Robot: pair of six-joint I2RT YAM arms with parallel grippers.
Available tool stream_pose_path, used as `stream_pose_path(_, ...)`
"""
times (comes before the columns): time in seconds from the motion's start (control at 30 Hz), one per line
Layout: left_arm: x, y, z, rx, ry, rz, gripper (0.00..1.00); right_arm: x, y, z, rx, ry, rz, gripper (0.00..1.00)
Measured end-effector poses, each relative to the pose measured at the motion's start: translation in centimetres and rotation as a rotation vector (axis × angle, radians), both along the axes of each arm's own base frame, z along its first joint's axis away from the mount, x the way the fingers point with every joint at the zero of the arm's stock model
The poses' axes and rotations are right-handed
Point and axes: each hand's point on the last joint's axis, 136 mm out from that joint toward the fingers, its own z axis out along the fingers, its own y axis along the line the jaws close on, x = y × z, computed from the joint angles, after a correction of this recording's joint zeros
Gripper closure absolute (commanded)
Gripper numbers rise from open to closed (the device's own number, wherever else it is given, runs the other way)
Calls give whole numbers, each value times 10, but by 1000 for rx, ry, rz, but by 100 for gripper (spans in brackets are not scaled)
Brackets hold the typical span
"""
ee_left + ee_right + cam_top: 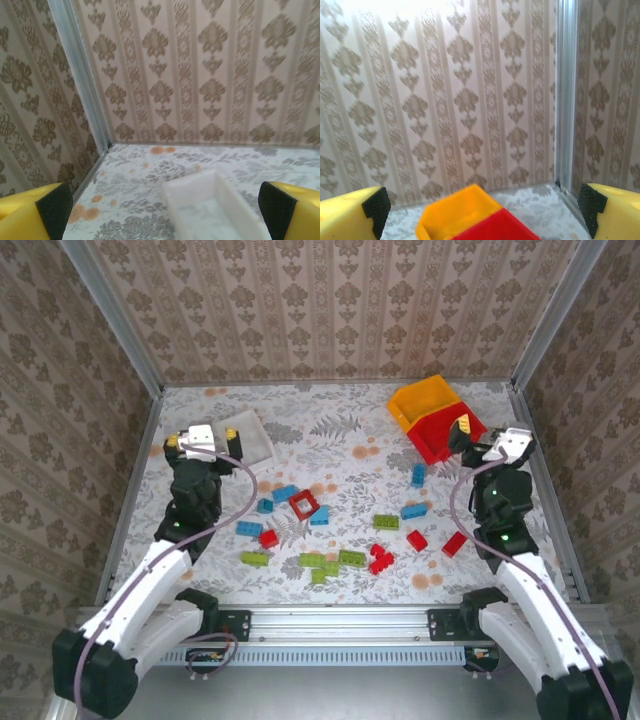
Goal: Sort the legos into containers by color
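Several legos lie loose mid-table: blue ones (285, 493), green ones (351, 558), red ones (417, 540) and a hollow red square frame (304, 504). The white bin (252, 436) stands at the back left, the yellow-orange bin (425, 398) and the red bin (447, 436) touch at the back right. My left gripper (203, 436) hovers open just left of the white bin (195, 184), nothing between its yellow fingers (30, 215). My right gripper (490, 435) hangs open beside the red bin (502, 227), facing the yellow-orange bin (455, 212), and holds nothing.
Patterned walls with metal corner posts (82, 80) close in the table on three sides. A metal rail (340, 625) runs along the near edge between the arm bases. The floral tabletop (340, 425) lies bare between the bins.
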Motion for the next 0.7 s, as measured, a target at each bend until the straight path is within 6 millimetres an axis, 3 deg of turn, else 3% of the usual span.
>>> stream_pose_path(0.17, -12, -1, 35, -75, 64, 10, 0, -21, 19, 61, 67, 72, 78, 0)
stream_pose_path(0.23, -11, 15, 47, -166, 132, 69, 0, -21, 22, 83, 127, 112, 99, 0)
stream_pose_path(0.3, -9, 36, 52, -267, 170, 137, 0, -18, 25, 86, 205, 153, 129, 0)
stream_pose_path(0.37, -7, 57, 39, -383, 209, 177, 0, -14, 27, 63, 290, 210, 153, 0)
stream_pose_path(0.47, -5, 84, -2, -552, 320, 251, 0, -11, 16, 1, 410, 360, 125, 1)
stream_pose_path(0.53, 0, 81, -33, -623, 441, 259, 0, -7, 10, -32, 472, 493, 70, 2)
stream_pose_path(0.7, 6, 60, -91, -682, 724, 254, 5, 7, 13, -83, 524, 790, -22, 13)
